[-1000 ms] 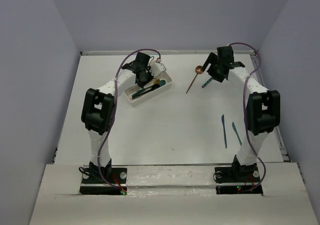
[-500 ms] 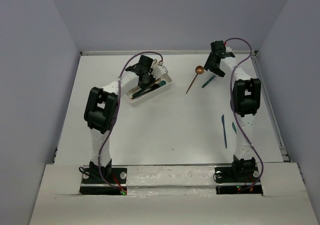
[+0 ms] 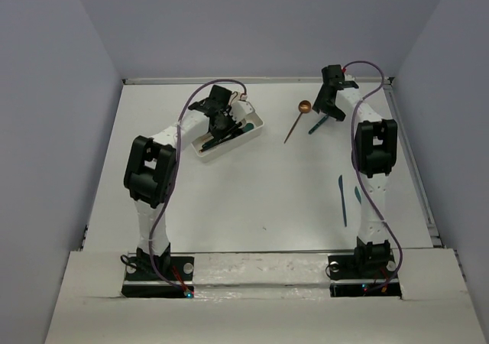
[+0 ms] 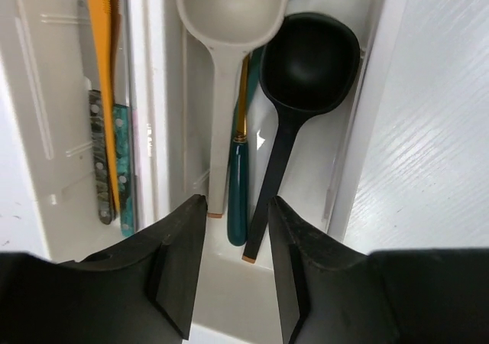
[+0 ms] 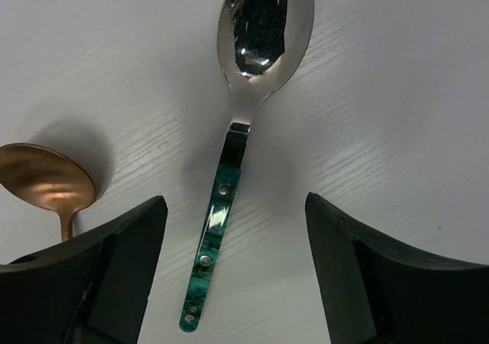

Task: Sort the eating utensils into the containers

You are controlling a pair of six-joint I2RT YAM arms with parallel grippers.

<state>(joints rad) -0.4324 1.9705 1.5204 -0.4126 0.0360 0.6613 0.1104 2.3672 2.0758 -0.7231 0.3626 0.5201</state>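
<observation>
Straddles the teal-handled spoon (image 5: 231, 151) with right gripper (image 5: 235, 206) spread apart, empty. Lies lengthwise down the gap, bowl pointing away.

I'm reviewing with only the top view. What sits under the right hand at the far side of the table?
Observer: A spoon with a silver bowl and marbled teal handle lies flat inside the open right hand, untouched.
Operator: And under the left hand?
Observer: A cream spoon, a black spoon and a teal handle between them lie side by side in the tray.
Operator: Is the left hand holding anything?
Observer: No, the left hand is open and empty above them.
</observation>
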